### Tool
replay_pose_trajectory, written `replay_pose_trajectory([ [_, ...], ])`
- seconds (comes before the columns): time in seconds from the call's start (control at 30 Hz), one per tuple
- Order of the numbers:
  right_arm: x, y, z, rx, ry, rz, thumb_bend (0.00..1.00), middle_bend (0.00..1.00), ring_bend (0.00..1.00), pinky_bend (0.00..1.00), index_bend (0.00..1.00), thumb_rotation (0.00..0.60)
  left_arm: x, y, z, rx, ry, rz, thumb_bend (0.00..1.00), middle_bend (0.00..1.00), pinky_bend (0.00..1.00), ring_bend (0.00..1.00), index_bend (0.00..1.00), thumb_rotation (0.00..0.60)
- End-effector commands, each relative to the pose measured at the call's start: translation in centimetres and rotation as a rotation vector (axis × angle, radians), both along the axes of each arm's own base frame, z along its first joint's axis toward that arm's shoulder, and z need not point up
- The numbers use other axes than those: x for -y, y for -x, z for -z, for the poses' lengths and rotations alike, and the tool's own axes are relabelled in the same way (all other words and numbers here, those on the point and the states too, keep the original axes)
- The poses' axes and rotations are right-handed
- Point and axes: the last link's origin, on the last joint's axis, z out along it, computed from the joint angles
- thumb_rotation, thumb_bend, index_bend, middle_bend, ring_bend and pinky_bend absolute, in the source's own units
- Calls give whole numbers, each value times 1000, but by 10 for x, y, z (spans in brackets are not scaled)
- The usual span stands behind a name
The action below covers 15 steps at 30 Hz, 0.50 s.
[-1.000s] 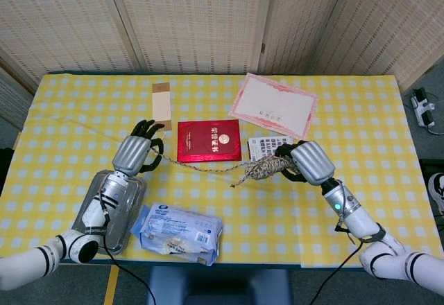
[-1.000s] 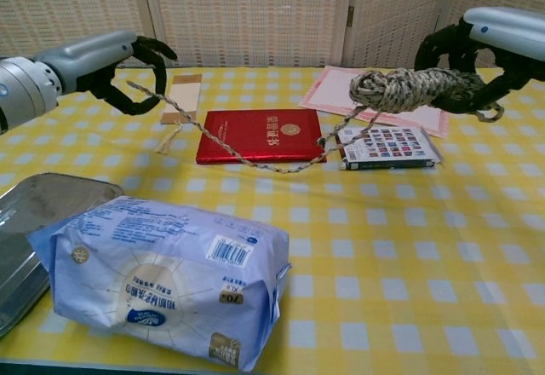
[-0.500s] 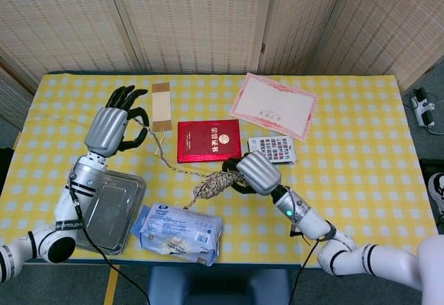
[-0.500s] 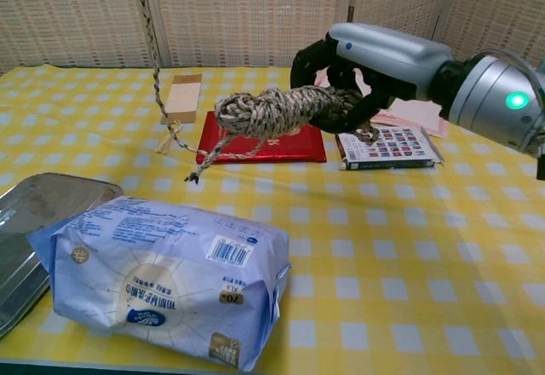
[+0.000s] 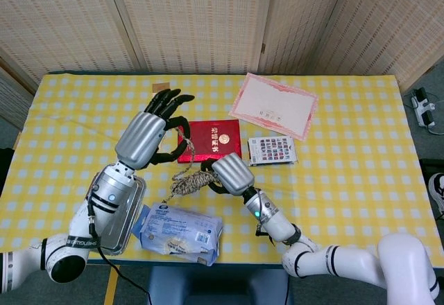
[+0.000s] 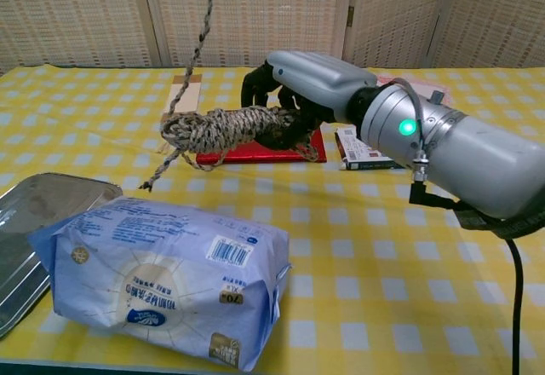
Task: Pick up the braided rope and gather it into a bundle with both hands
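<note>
**Holding the rope bundle above the table, both hands on the job**

Gripping tight, the right hand [image 6: 294,94] has its dark fingers wrapped around one end of the braided rope [image 6: 223,128], and the wound bundle sticks out sideways from that grasp, held up off the yellow checked tablecloth [image 6: 409,247]. A short loose tail droops from the far end of the bundle down toward the cloth. From the head view the bundle [image 5: 189,181] hangs just in front of the red booklet [image 5: 211,138], with the right hand [image 5: 232,173] right beside it.

Up goes the other strand! One line of rope climbs straight from the bundle and out of the top of the chest view. The head view shows where it leads: the left hand [image 5: 151,133] is raised above the table, most fingers fanned out, and the strand appears to be pinched at its fingertips near the booklet's left edge.

Around the action: a metal tray [image 5: 118,215] sits at the near left corner, a blue-and-white plastic packet [image 6: 162,281] lies just beside it, a pink-edged sheet of paper [image 5: 274,105] rests farther back, and a small patterned card box [image 5: 272,150] sits to the right of the booklet.
</note>
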Motion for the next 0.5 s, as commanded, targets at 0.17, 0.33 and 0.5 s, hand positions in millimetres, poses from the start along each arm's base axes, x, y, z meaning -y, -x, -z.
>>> replay_pose_trajectory([
  [0.17, -1, -13, 9, 52, -35, 15, 671, 687, 874, 811, 815, 600, 5, -26, 5, 9, 28, 29, 509, 169, 13, 3, 668, 600],
  [0.33, -4, -19, 13, 94, -74, 24, 671, 692, 877, 818, 820, 600, 3, -32, 10, 34, 60, 8, 511, 169, 7, 0, 668, 600],
  [0.5, -3, -26, 15, 178, -75, 64, 671, 692, 878, 821, 821, 600, 2, -34, 12, 73, 105, -12, 516, 169, 3, 0, 668, 600],
])
